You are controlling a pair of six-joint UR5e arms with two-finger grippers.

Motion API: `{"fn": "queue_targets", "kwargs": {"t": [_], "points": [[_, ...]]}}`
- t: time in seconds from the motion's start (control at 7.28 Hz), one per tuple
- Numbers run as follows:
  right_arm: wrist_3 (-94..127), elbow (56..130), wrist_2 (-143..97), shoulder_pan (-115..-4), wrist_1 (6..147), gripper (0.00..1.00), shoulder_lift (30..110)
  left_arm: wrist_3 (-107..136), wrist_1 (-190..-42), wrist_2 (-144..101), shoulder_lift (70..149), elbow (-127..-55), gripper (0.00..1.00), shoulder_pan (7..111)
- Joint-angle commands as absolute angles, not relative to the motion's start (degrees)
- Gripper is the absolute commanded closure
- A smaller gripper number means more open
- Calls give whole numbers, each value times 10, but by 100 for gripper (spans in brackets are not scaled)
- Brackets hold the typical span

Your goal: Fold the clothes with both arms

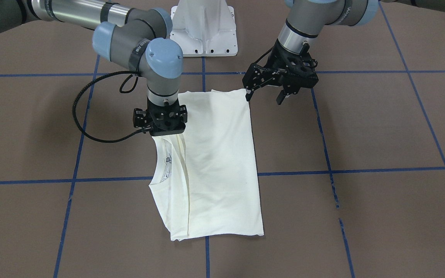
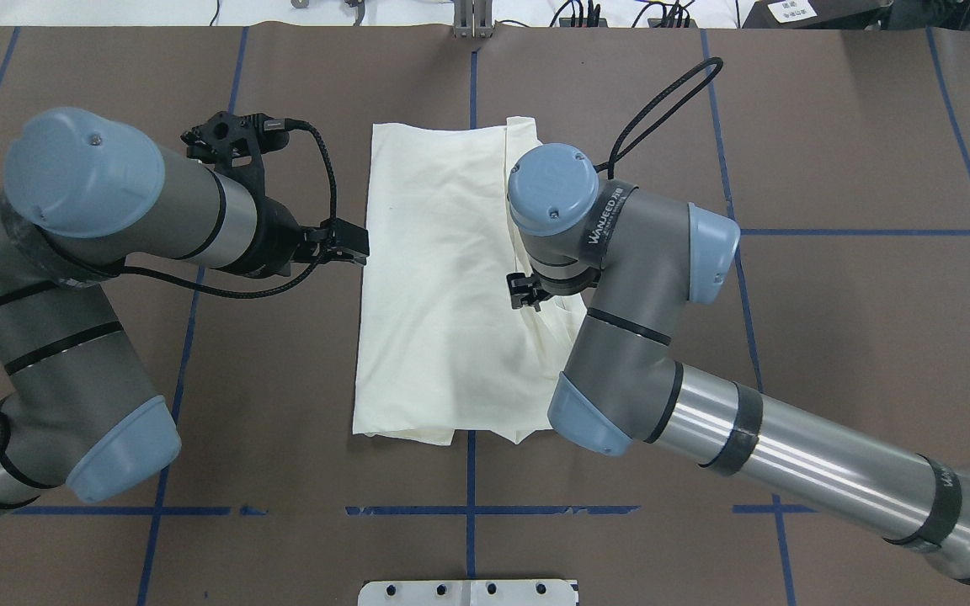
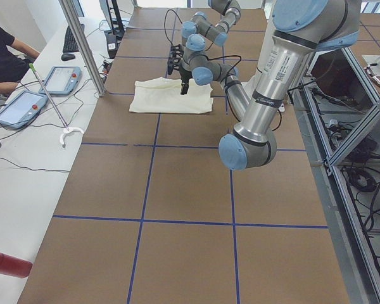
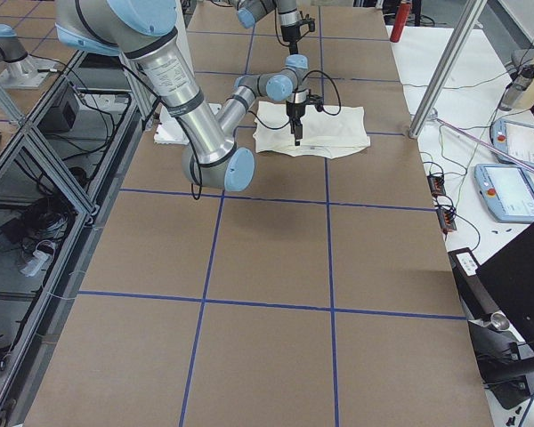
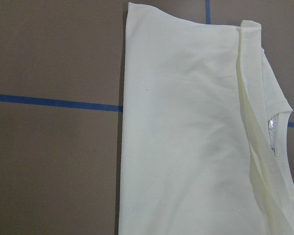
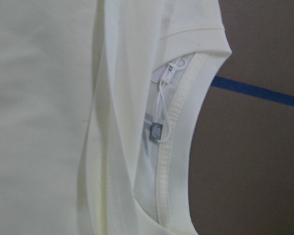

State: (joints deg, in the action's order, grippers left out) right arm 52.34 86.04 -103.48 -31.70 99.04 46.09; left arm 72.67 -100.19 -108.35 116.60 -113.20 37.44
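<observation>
One folded T-shirt point(image 1: 218, 162) lies mid-bench point(image 1: 361, 127), its long axis running away from the robot, neckline toward its right, print hidden. Left fingers point(image 1: 248, 94) are spread wide and empty beside the near corner. Right arm point(image 1: 160, 58) reaches down onto the shirt, its fingers open.

Standing here, I count one shirt point(image 1: 214, 162) on the desk point(image 1: 381, 127). There are two arms, the left arm point(image 1: 323, 15) and the right arm point(image 1: 137, 38). Each carries one end effector, so two in all: the left end effector point(image 1: 264, 98) and the right end effector point(image 1: 164, 129). There is one white pedestal point(image 1: 204, 29). On the side desk point(image 3: 25, 158) I count one tablet point(image 3: 59, 79) and a second tablet point(image 3: 19, 107), one keyboard point(image 3: 71, 39) and one red bottle point(image 3: 6, 264). One person point(image 3: 3, 50) is beside it.
</observation>
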Motion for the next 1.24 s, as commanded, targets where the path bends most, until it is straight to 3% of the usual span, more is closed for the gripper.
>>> {"fn": "queue_targets", "kwargs": {"t": [0.0,1.1], "points": [[524,781,-1037,-316,932,0,436,725,-1003,-1085,1165,-1131,0,374],[524,782,-1048,-323,959,0,438,729,-1012,-1084,1165,-1126,0,374]]}}
